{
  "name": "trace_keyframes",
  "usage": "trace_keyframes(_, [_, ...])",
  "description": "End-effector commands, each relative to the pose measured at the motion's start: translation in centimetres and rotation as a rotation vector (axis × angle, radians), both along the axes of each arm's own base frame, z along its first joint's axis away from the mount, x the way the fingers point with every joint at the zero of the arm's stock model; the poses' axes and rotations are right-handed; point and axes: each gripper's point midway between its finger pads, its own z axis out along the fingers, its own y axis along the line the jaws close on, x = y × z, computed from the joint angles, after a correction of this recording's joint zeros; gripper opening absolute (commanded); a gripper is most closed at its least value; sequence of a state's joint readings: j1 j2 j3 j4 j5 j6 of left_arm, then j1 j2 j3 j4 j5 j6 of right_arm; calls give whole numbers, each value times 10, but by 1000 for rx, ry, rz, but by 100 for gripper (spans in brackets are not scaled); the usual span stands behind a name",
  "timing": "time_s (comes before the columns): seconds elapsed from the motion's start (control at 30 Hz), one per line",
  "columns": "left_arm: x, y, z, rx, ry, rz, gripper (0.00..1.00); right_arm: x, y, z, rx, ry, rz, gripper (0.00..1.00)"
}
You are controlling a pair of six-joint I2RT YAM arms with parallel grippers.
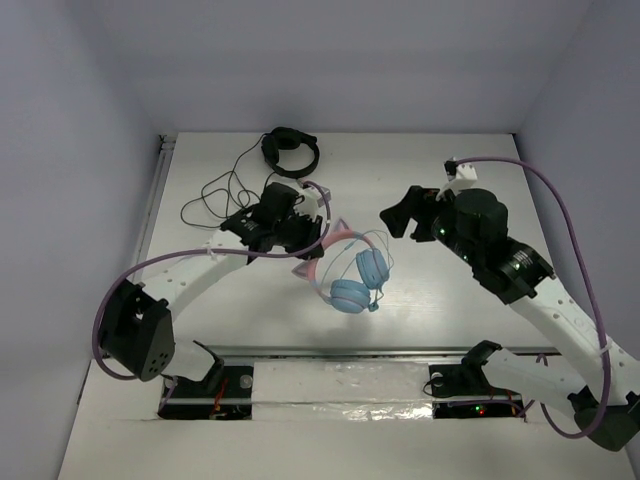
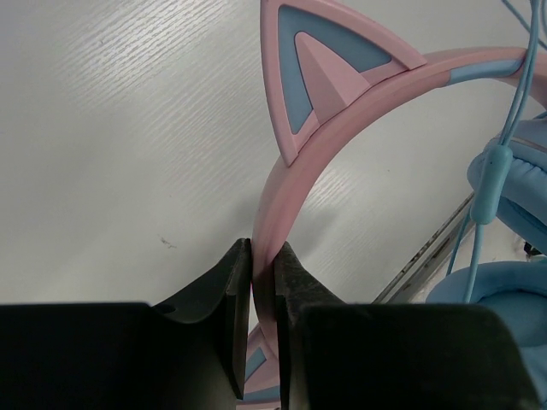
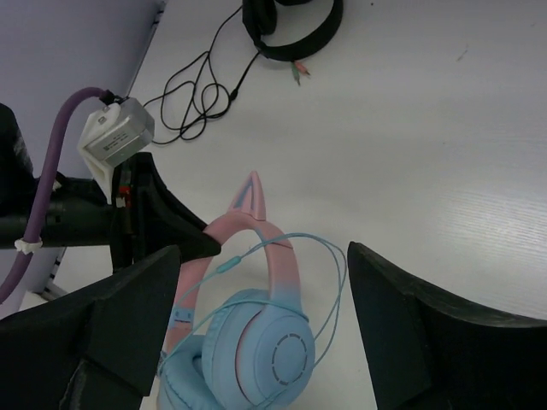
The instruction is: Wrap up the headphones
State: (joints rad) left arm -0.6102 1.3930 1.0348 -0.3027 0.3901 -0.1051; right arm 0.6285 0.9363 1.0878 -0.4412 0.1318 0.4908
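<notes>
Left pincer (image 2: 262, 249) clamping headphones (image 1: 350, 296) (by pink headband (image 2: 295, 179)), right pincer (image 3: 265, 252) spread wide nearby

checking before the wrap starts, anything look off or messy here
Nothing damaged. On the headphones, the pale blue cable droops in loose loops across the pink headband, which the left gripper clamps. At the far edge, the black headphones lie with black cable sprawled.

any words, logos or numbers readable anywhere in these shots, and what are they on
No readable text in any view.
Pink cat-eared headphones with light blue earcups: no print or logo visible.
Black headphones with black cable: none visible.
Small grey box on the left arm's wrist: any label is too blurred to read.
</notes>
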Motion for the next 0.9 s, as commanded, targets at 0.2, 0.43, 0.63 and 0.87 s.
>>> trace_keyframes(0.2, [39,-11,64,-188,-82,98,0,-30,14,1,111,29,133,26])
trace_keyframes(0.43, [55,-10,71,-209,-89,177,0,-58,32,-10,229,82,267,2])
trace_keyframes(0.63, [59,-11,76,-228,-92,205,0,-59,38,-18,228,91,281,20])
trace_keyframes(0.87, [61,-10,77,-229,-91,225,0,-53,43,-34,187,124,264,27])
